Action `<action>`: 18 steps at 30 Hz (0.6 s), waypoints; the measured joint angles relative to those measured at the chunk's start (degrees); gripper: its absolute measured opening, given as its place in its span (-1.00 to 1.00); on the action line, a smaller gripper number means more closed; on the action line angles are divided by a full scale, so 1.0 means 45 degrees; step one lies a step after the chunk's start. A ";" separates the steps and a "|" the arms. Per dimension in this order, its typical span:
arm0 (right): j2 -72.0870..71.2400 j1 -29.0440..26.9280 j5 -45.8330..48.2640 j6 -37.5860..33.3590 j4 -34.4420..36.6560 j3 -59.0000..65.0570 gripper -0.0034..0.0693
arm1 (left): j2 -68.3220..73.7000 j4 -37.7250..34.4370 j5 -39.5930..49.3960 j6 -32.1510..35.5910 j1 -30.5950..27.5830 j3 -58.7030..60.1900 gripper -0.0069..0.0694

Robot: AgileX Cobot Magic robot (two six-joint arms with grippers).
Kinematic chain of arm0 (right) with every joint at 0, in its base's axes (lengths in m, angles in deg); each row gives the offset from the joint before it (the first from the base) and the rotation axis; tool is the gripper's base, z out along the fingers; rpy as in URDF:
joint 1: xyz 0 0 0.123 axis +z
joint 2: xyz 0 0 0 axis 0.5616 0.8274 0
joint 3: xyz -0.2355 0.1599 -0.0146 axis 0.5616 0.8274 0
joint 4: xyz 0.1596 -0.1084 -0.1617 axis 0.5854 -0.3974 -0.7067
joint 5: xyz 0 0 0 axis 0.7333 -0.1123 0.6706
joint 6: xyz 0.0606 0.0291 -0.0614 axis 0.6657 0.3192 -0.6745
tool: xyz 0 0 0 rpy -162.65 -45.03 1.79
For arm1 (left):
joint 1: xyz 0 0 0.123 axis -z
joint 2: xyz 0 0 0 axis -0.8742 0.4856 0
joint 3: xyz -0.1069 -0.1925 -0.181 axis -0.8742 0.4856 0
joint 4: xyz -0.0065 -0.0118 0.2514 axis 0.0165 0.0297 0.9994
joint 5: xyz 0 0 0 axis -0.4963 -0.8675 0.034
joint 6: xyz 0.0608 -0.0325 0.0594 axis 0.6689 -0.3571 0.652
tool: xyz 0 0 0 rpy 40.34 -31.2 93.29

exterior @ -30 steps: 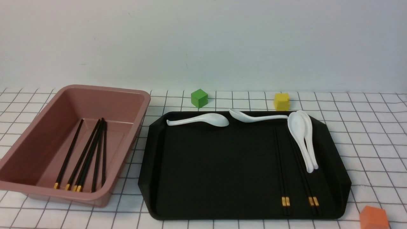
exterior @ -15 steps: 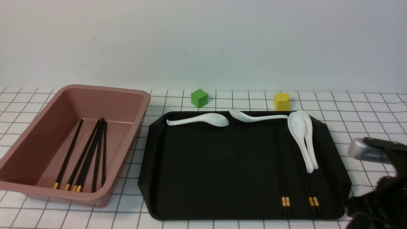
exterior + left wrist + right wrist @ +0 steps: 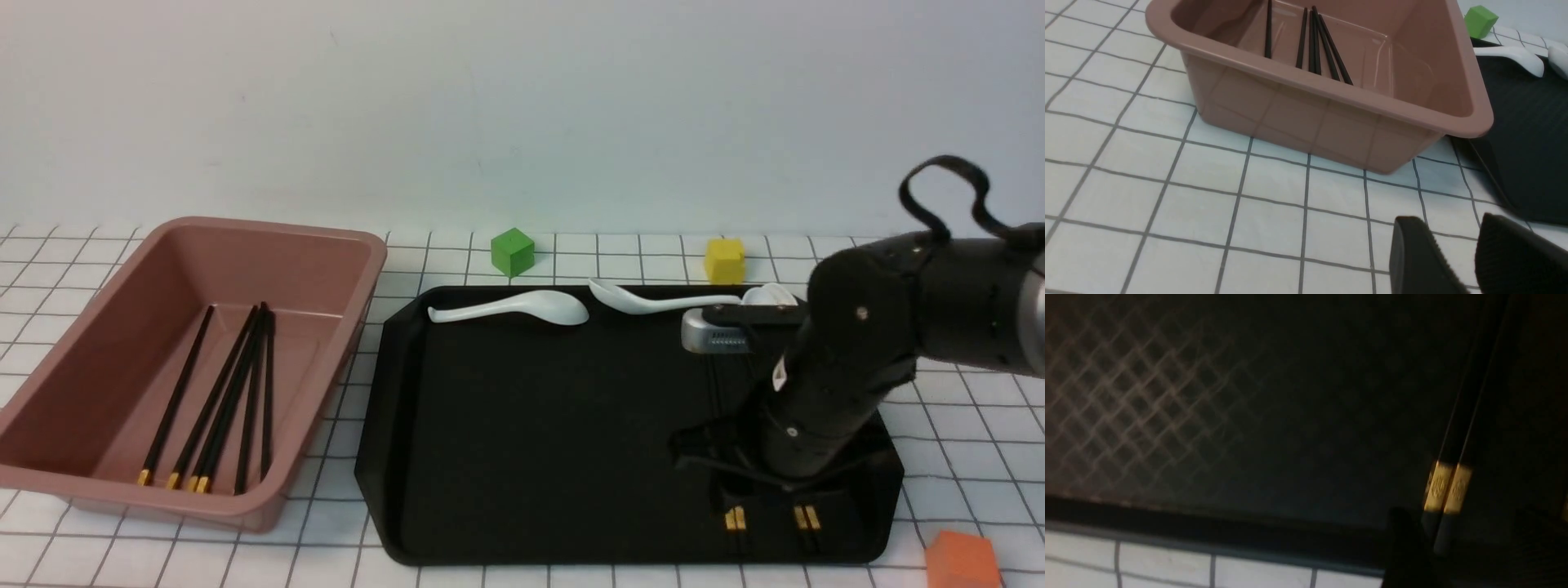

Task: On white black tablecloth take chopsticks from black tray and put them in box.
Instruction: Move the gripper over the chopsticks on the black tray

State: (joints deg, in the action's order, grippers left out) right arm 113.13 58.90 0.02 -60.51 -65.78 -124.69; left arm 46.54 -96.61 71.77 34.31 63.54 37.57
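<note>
Two pairs of black chopsticks lie on the black tray (image 3: 531, 425) at its right, gold bands toward me: a left pair (image 3: 735, 517) and a right pair (image 3: 806, 516). My right gripper (image 3: 739, 482) is low over the left pair, open. In the right wrist view its fingers (image 3: 1404, 547) stand on either side of that pair's banded end (image 3: 1447, 486). The pink box (image 3: 326, 245) on the left holds several chopsticks (image 3: 229, 392). My left gripper (image 3: 1453, 228) is open and empty above the tablecloth (image 3: 1167, 163), near the box's corner (image 3: 1331, 92).
Two white spoons (image 3: 522, 309) (image 3: 653, 300) lie along the tray's far edge; two more (image 3: 763, 294) are mostly hidden behind my right arm. A green cube (image 3: 512, 251) and a yellow cube (image 3: 724, 260) stand behind the tray. An orange cube (image 3: 963, 559) stands at the front right.
My right arm has come in from the right and lowered its gripper over the left chopstick pair on the tray. It now hides most of the two right spoons.
</note>
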 joint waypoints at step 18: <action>0.1473 -0.0021 -0.0234 0.0774 -0.0598 -0.0280 -0.51 | 0.0000 0.0000 0.0000 0.0000 0.0000 0.0000 -0.19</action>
State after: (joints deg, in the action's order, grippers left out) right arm 119.76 58.80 -1.03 -57.02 -68.47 -125.95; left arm 46.54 -96.61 71.77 34.31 63.54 37.57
